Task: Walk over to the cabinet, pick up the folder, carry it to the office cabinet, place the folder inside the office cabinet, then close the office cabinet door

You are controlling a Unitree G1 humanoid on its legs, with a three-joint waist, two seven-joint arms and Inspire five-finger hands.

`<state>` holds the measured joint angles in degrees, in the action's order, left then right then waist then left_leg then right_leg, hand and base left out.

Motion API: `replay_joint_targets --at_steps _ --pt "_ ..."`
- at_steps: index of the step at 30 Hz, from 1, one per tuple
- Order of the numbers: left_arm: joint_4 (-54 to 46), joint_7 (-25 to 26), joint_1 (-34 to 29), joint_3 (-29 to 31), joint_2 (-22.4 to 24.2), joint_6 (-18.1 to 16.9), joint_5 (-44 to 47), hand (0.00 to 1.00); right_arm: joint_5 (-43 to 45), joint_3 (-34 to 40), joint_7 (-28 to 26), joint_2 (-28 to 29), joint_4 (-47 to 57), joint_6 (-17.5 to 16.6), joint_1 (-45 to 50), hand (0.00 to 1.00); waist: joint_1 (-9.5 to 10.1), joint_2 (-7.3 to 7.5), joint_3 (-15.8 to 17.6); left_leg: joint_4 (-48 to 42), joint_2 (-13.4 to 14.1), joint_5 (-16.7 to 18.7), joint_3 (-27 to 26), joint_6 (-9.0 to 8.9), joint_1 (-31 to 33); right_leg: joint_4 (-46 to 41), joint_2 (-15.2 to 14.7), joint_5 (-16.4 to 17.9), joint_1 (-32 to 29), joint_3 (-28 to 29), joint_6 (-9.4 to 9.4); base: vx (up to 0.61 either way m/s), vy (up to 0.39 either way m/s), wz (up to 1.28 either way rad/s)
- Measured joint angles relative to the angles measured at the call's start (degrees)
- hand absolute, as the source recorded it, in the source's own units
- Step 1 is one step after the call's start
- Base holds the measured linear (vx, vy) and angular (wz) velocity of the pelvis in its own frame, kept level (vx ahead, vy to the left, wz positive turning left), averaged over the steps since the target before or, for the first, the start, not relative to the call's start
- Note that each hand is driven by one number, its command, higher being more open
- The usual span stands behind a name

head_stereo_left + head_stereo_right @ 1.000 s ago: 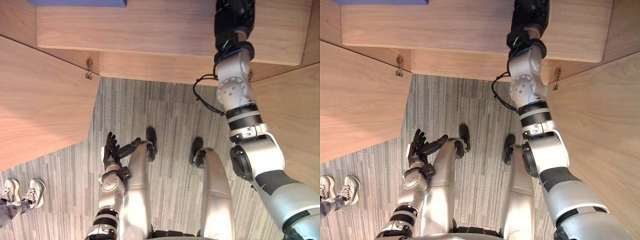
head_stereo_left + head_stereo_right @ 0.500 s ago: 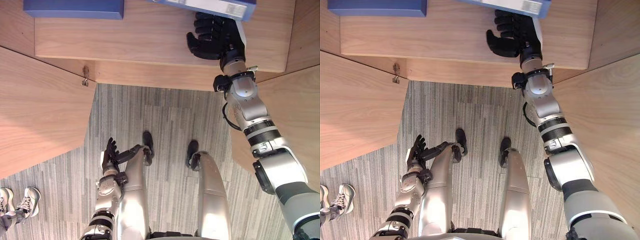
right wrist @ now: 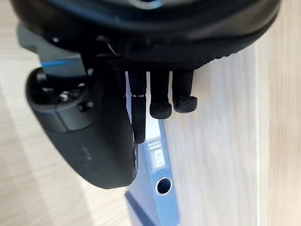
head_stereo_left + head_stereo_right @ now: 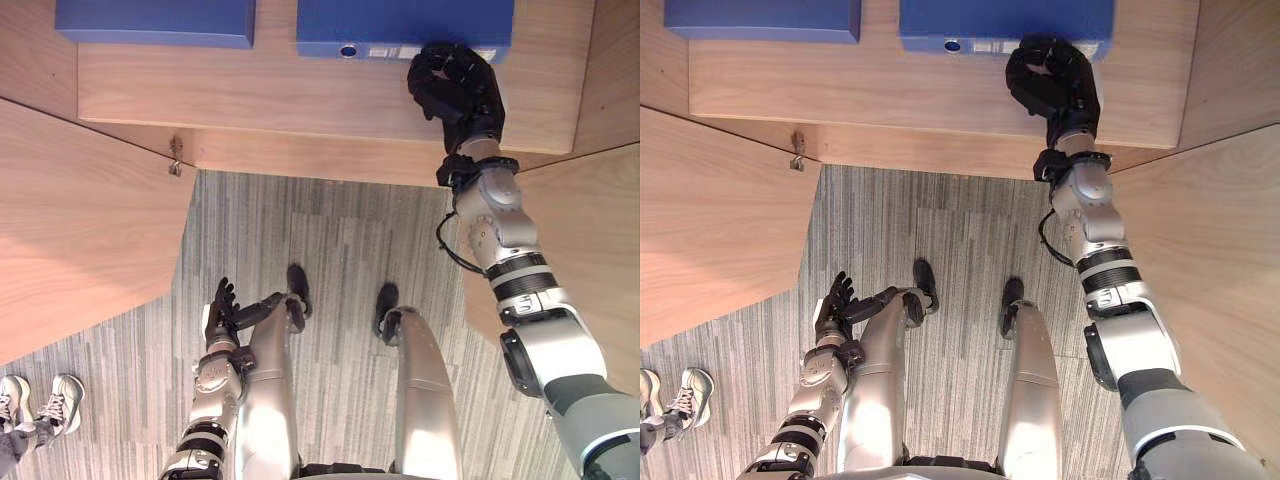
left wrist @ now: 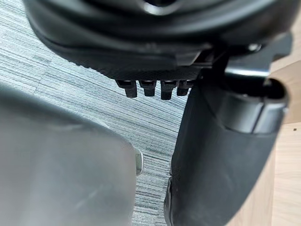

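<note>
Right robot hand [image 4: 455, 85], fingers curled, rests against the blue folder [image 4: 400, 20], seemingly gripping nothing; left robot hand [image 4: 222, 308] hangs open.

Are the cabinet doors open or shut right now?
Open: the left door and right door both swing outward toward the robot, leaving the shelf exposed.

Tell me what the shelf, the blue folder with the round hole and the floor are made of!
Shelf: looks like pale wood or wood-look board, matte, with grain lines. Folder: probably stiff card under a smooth blue cover; the hole has a shiny ring, likely metal. Floor: grey streaky strips, maybe carpet or vinyl.
</note>
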<state>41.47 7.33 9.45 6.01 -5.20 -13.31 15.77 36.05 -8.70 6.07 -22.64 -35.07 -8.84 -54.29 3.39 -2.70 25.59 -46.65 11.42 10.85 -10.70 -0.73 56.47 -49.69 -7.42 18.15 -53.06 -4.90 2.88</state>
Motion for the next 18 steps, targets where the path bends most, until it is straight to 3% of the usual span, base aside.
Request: replay_joint_targets --at_steps 4,11,18 --pt "-0.01 0.09 0.53 1.60 0.38 0.16 0.08 1.00 -0.67 -0.02 2.04 3.07 -0.48 -0.19 -2.17 0.00 0.00 -0.02 -0.05 -0.27 0.69 0.00 0.11 -0.01 0.94 0.40 0.79 -0.41 -0.80 -0.02 -0.14 -0.03 -0.045 -0.09" --pt "-1.09 1.32 2.28 2.67 1.03 0.04 0.85 1.00 -6.86 -0.20 7.03 6.05 -9.22 0.72 -13.84 0.00 0.27 -0.06 -0.07 -1.45 0.90 -0.11 0.61 0.09 3.46 -0.93 0.92 -0.55 -3.27 -0.24 -0.18 -0.03 -0.034 -0.01" --pt "-2.56 1.79 2.33 1.37 1.75 -0.67 1.24 1.00 -13.87 -0.79 10.34 3.09 -15.37 2.81 -19.80 0.00 0.59 -0.16 -0.13 -0.06 -0.82 -1.64 0.68 0.95 4.24 -1.37 -0.75 -0.65 -4.24 -0.65 -0.21 -0.04 -0.028 0.13"
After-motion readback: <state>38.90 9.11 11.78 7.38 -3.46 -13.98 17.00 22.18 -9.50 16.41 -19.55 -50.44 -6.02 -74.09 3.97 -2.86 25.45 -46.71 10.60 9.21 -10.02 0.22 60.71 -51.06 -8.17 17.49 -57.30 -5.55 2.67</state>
